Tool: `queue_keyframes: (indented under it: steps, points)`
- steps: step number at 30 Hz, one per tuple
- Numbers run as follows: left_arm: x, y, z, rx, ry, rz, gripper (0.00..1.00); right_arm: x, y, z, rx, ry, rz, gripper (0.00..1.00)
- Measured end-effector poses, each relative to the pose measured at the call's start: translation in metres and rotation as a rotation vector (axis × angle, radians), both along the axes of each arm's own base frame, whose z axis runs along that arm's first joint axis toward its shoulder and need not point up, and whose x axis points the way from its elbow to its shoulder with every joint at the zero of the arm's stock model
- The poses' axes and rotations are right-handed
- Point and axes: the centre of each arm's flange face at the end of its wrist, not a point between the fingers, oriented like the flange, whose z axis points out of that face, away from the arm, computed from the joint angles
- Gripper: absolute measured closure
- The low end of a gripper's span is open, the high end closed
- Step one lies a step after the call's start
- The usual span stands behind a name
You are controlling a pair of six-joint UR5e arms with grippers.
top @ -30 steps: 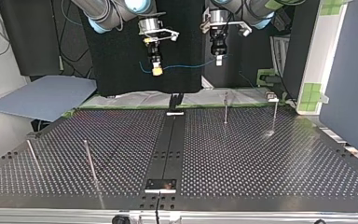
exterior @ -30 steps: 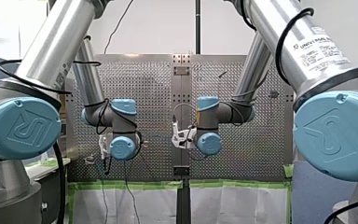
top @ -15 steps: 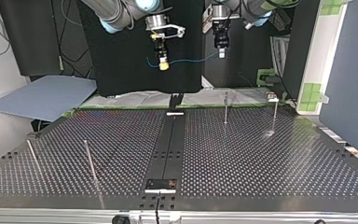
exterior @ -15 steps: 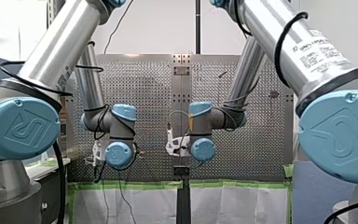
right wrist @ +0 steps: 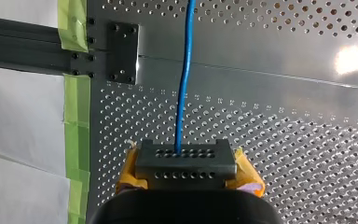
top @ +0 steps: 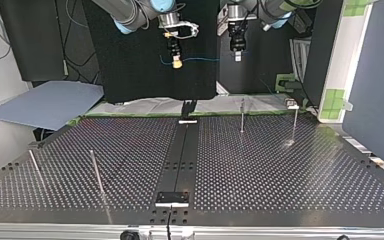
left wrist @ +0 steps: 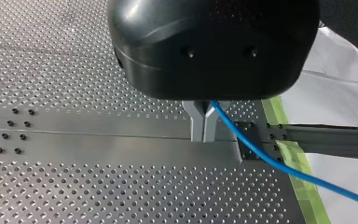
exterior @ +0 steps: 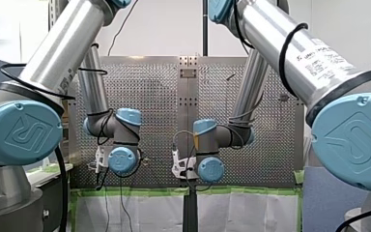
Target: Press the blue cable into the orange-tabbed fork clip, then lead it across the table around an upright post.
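In the top view, a slim metal rod [top: 96, 172] stands at the left front of the perforated metal desk [top: 280, 170], well apart from the work. Further right, high above the desk's far edge, hangs my right hand [top: 178, 62]. Its yellow pads [right wrist: 247, 175] are clenched on the thin blue cable [top: 202, 59], which in the right wrist view runs straight out ahead of them.

The cable's free span lies roughly level across the top view, sagging only slightly, and ends at my left hand [top: 237, 56]. The left wrist view shows that hand's metal fingers [left wrist: 196, 123] pinched together on the cable, which then trails off to one side.

Below and just right of my left hand stands a thin upright metal post [top: 242, 115], with a second thin post [top: 295, 122] near the desk's right edge. My left hand is clearly the nearer to both.

The orange-tabbed fork clip does not show in any view, so I cannot tell which hand is closer to it. My judgement is that the cable, held taut in the air, must come down onto the desk before any pressing.
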Motion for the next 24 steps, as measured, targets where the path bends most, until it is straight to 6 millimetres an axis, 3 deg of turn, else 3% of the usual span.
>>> queue_keyframes:
  steps: [5,15,20,24]
  points:
    - [-0.004,0.001,0.007,-0.036,-0.011,-0.016,1.00,0.001,0.004,0.009,0.012,-0.015,0.000,1.00]
    - [-0.001,0.006,0.033,-0.141,-0.045,-0.002,1.00,0.012,-0.004,0.059,0.011,-0.124,0.039,1.00]
    - [0.012,0.012,0.048,-0.193,-0.106,0.009,1.00,0.026,-0.014,0.088,-0.046,-0.204,0.075,1.00]
    - [0.024,0.018,0.044,-0.208,-0.124,0.011,1.00,0.038,-0.022,0.089,-0.065,-0.228,0.086,1.00]
